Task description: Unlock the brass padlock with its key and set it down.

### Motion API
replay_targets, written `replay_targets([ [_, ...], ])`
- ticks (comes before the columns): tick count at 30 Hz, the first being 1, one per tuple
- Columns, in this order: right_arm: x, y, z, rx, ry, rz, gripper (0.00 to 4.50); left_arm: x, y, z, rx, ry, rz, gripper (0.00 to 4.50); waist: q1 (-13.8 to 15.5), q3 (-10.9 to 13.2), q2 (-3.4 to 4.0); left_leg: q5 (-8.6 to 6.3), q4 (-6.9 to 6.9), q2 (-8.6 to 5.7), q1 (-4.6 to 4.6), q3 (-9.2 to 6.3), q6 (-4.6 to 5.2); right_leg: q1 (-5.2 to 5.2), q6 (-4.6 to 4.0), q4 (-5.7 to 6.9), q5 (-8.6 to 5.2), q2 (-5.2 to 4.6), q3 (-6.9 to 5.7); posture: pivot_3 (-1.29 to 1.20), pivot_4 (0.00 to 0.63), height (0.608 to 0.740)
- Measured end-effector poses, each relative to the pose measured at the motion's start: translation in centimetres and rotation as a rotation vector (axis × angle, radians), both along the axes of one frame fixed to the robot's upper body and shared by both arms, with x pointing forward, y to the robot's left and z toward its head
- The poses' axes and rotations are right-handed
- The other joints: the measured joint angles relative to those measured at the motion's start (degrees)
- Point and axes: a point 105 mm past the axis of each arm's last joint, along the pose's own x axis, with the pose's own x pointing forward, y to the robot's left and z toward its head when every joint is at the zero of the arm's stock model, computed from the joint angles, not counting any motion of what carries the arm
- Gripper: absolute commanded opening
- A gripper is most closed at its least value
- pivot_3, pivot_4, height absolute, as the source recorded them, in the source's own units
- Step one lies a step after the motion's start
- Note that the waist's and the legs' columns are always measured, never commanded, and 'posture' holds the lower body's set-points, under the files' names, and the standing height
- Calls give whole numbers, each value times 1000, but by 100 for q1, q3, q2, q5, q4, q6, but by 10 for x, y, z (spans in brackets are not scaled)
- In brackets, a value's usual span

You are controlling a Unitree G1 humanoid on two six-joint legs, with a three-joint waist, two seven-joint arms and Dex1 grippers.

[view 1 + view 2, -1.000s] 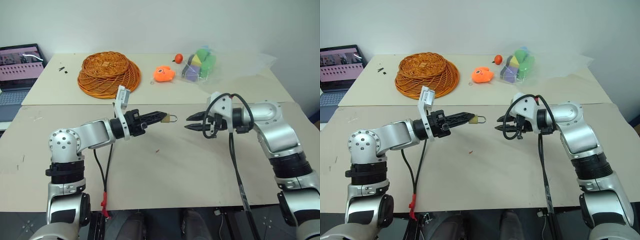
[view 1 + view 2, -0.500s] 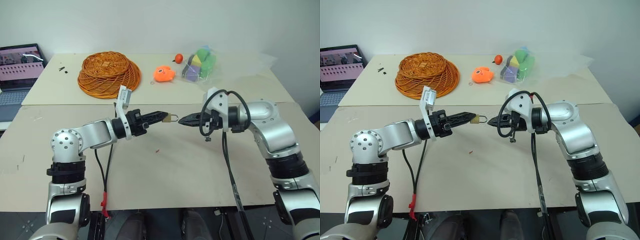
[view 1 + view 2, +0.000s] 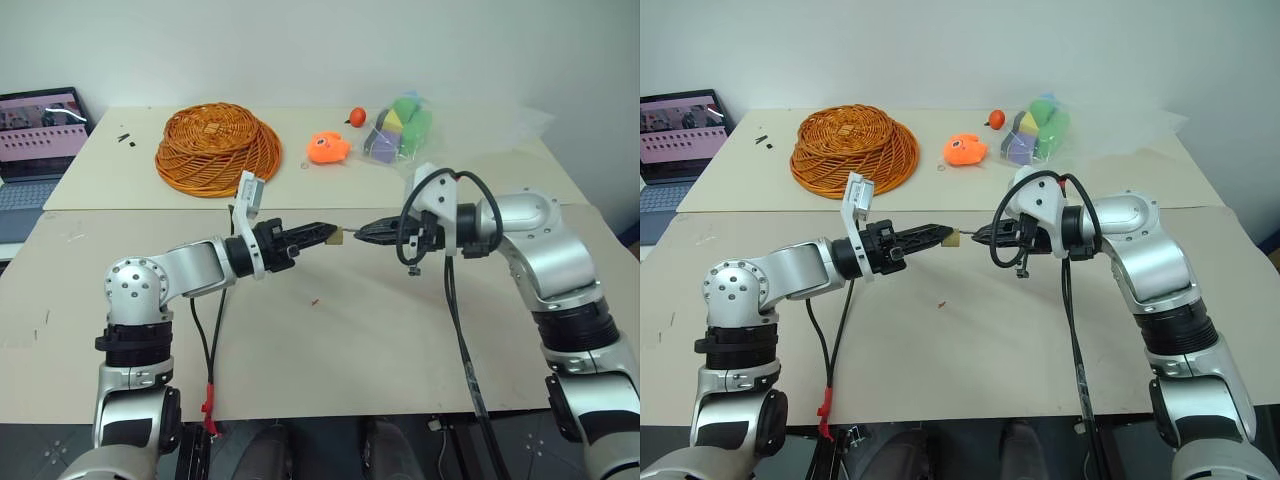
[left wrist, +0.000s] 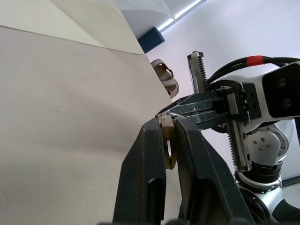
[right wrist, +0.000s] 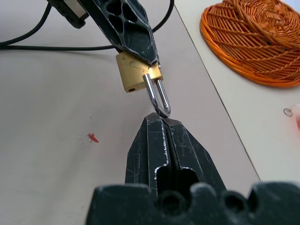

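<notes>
The brass padlock hangs in the air above the table, pinched at its golden body between the fingertips of the left gripper, whose fingers press in on the block from both sides. Taking the padlock as the landmark, the left gripper lies directly behind the body, and the silver shackle sticks out from the opposite end, so the lock's long axis runs roughly level and in line with the left fingers, pointing across toward the other arm. The right gripper sits just past the shackle's curved tip, its two fingers pressed together with no gap, and that bend appears to be nipped or at least touched by their ends; whether it is truly clamped is hard to tell. So the two grippers face each other tip to tip along the lock's axis, the padlock between them, each at one end of it. No key can be made out at the padlock, though a small round hole shows on one face of the body. A small red speck lies on the table below the padlock, well apart from it.
</notes>
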Motion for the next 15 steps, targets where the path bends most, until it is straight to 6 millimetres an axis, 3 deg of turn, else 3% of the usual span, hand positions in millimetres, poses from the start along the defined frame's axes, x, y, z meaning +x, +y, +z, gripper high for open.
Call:
replay_targets([
  [15, -2, 1, 12, -2, -18, 8, 88, 2, -1, -2, 5, -8, 3, 55, -1, 0, 0, 0, 0, 0, -1, 0, 1, 0, 0, 1, 0, 0, 0, 0, 150, 739],
])
